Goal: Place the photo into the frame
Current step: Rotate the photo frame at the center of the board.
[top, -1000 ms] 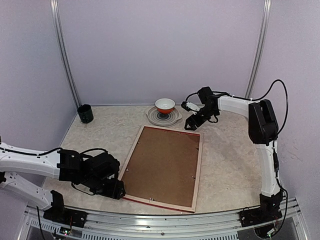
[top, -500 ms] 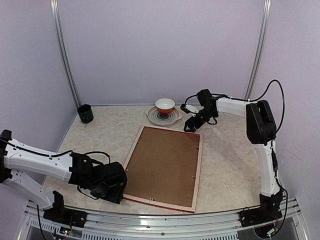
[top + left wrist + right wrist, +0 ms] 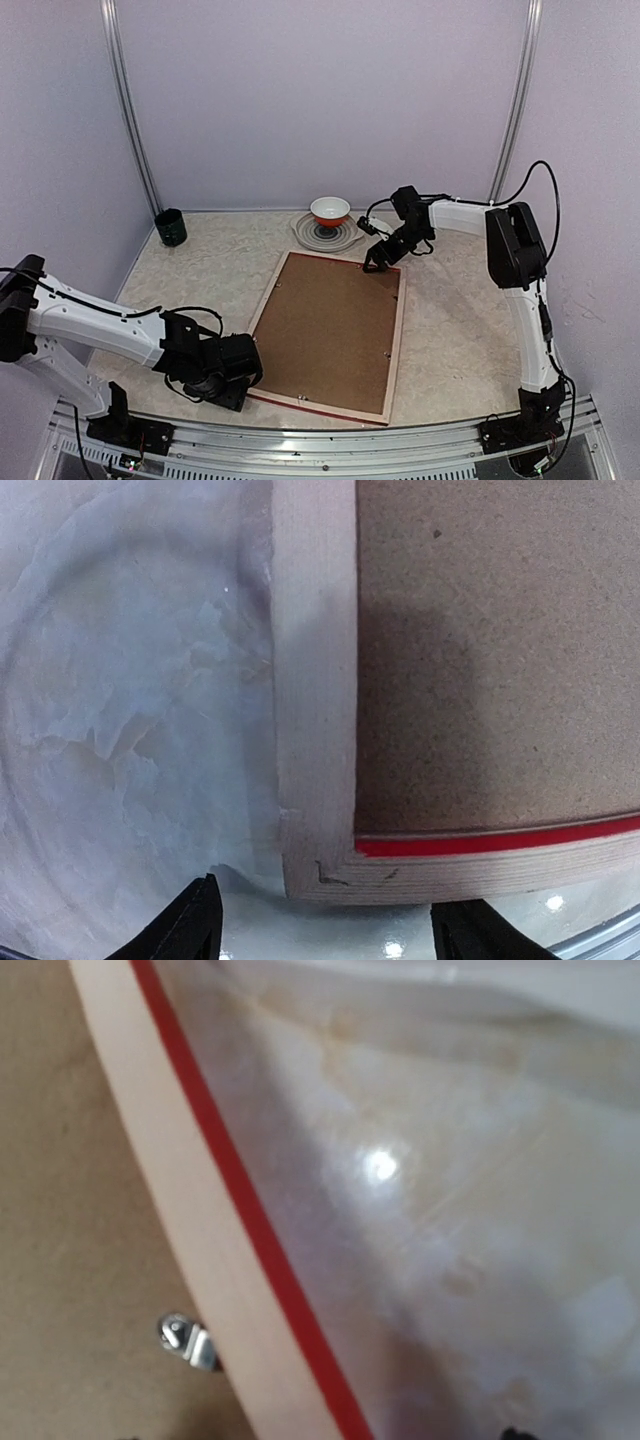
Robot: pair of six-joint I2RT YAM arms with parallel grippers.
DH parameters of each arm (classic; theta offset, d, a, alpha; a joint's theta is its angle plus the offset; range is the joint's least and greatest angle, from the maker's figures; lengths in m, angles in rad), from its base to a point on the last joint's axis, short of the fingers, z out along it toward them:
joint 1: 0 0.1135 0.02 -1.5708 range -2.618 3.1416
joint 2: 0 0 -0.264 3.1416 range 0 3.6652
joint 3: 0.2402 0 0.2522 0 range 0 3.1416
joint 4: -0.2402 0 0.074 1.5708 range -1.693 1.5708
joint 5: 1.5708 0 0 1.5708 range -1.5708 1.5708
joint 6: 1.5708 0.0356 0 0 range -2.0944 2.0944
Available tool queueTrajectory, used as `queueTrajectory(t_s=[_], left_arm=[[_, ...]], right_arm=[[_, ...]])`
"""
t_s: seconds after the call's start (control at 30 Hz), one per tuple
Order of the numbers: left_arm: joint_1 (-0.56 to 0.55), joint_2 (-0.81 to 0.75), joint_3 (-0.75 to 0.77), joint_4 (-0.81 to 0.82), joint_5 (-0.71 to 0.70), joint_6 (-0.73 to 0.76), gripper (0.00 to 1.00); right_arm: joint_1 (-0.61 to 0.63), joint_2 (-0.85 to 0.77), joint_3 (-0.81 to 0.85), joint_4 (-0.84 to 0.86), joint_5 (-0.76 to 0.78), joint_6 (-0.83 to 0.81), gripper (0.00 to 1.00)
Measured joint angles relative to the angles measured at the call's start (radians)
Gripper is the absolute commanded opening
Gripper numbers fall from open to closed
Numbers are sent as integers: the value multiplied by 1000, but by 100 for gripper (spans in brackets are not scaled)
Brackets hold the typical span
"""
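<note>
Lying face down across the middle of the table [image 3: 450, 320], the frame [image 3: 397, 340] showed its pale wood back edges and a thin red rim. The brown backing board [image 3: 325, 335] sat inside it. The photo was nowhere in view, so I could not tell whether it lay under the board or elsewhere.

The main risk seemed to be the frame itself. Flat on a smooth top, it could skate or spin if one claw pushed a corner while the other gave no hold.

The left claw [image 3: 238, 383] hovered at the near left corner, jaws apart on either side of it, gripping nothing. Closing there might nip only the wood edge and tilt the whole frame.

The right claw [image 3: 377, 263] hung low at the far right corner, jaws apparently apart and empty. A small metal tab [image 3: 188, 1340] by that edge looked fiddly. A fingertip slipping off it could gouge the board or leave it locked.
</note>
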Motion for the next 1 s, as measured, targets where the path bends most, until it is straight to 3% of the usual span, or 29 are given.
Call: queueTrajectory(t_s=[0.43, 1.0], left_arm=[[113, -31, -46, 13, -51, -7, 71], [206, -100, -97, -38, -86, -12, 72]], right_arm=[[1, -20, -65, 31, -47, 21, 75], [82, -190, -342, 126, -22, 93, 72]])
